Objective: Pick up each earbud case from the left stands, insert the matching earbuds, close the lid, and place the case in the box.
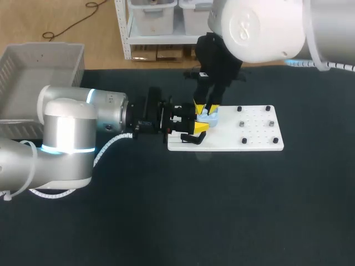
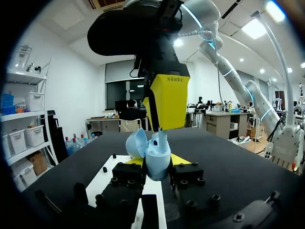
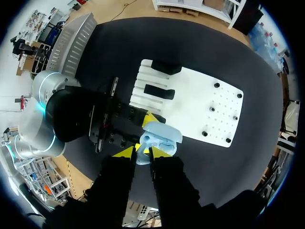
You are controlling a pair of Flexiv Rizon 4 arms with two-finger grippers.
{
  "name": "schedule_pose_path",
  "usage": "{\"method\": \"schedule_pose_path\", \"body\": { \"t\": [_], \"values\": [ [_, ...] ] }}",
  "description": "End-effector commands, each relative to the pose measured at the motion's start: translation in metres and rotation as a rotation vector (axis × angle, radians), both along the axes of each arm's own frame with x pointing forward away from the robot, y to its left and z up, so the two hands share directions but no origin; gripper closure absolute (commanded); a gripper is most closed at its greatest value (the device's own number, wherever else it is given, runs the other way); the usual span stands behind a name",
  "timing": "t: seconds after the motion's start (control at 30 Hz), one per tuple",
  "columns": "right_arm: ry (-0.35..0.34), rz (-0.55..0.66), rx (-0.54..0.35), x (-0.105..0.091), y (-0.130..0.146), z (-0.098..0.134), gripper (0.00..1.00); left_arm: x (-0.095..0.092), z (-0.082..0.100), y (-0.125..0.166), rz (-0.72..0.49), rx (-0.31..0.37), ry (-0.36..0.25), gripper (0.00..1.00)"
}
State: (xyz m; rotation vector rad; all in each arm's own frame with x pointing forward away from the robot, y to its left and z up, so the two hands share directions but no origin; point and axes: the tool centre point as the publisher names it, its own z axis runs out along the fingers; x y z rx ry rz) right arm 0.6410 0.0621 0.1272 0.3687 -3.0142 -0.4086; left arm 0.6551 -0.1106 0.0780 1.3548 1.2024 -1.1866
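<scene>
Box (image 1: 25, 69) sits far off at the left of the table (image 1: 222, 210), ready for the case when it is done. Next comes my left gripper (image 2: 157, 164). It lies low and flat and is closed on the pale blue earbud case (image 2: 156, 151), one yellow tip on each side. It holds the case just over the near end of the white board (image 1: 255, 141), with the lid open and the holes facing up, so things can go in from above.

My right gripper (image 3: 140, 152) hangs right over the case, pointing down. Its tips are close together, and a small pale blue bit is pinched between them. I think that bit is an earbud (image 3: 141, 160), but it is tiny. It is just at the case, so I think the job now is pushing it in.
</scene>
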Motion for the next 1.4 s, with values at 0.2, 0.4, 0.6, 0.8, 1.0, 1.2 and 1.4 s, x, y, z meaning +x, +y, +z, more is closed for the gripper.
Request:
{"method": "schedule_pose_path", "body": {
  "t": [0.2,0.4,0.6,0.8,1.0,1.2,1.4],
  "values": [
    [0.007,-0.002,0.004,0.003,0.000,-0.003,1.00,0.000,0.000,0.000,0.000,0.002,0.000,1.00],
    [0.011,0.001,0.004,0.005,0.001,-0.005,1.00,0.000,0.000,0.000,0.000,0.002,0.000,1.00],
    [0.015,0.004,0.000,0.008,0.002,-0.006,1.00,0.000,0.000,0.000,0.000,0.002,0.000,1.00],
    [0.021,0.001,-0.010,0.010,0.003,-0.009,1.00,0.000,0.000,0.000,0.000,0.002,0.000,1.00],
    [0.027,-0.002,-0.020,0.011,0.003,-0.010,0.99,0.000,0.000,0.000,0.000,0.002,0.000,1.00],
    [0.019,0.001,-0.023,0.008,0.005,-0.006,0.02,0.000,0.000,0.000,0.000,0.002,0.000,1.00],
    [-0.004,0.006,-0.018,-0.001,0.005,0.006,0.00,0.000,0.000,0.000,0.000,0.002,0.000,1.00]
  ]
}}
